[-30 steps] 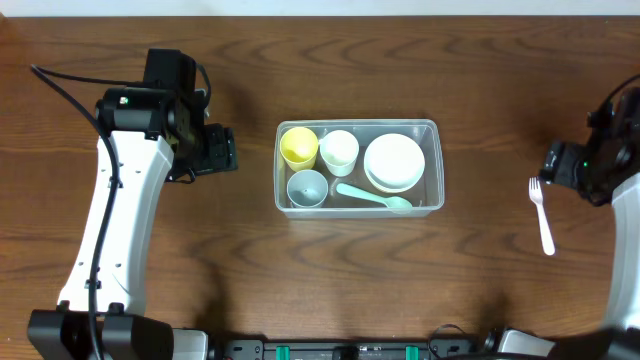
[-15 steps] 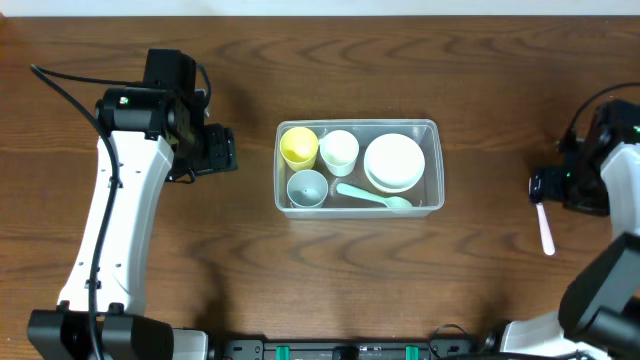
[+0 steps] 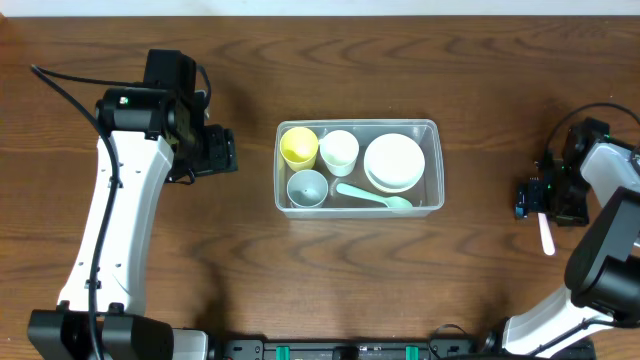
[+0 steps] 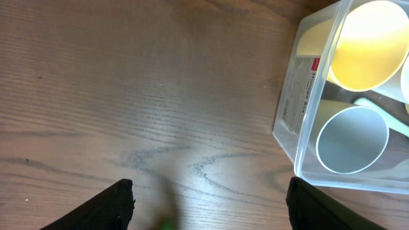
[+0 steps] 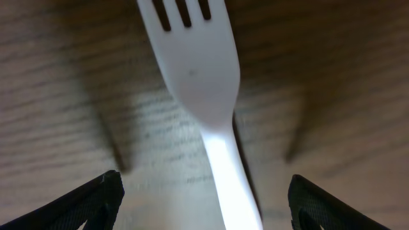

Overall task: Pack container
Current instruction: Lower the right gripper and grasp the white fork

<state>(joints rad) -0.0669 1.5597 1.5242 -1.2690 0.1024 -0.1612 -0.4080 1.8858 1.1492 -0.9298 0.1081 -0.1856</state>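
The clear plastic container [image 3: 432, 128] sits mid-table holding a yellow cup [image 3: 298, 145], a white cup [image 3: 339, 150], a pale blue cup [image 3: 307, 187], stacked white bowls [image 3: 394, 161] and a pale green spoon [image 3: 375, 197]. A white plastic fork [image 3: 546, 235] lies on the table at the right. My right gripper [image 3: 541, 200] is low over the fork's head, open, with the fork [image 5: 208, 96] lying between the two fingers. My left gripper [image 3: 222, 152] is open and empty, left of the container [image 4: 300, 96].
The wooden table [image 3: 450, 290] extends around the container. My left arm [image 3: 115, 220] stretches from the front left edge. My right arm [image 3: 605, 250] comes in from the front right corner.
My right gripper has moved left and down over the fork's head, covering the tines in the overhead view. The left arm has not moved.
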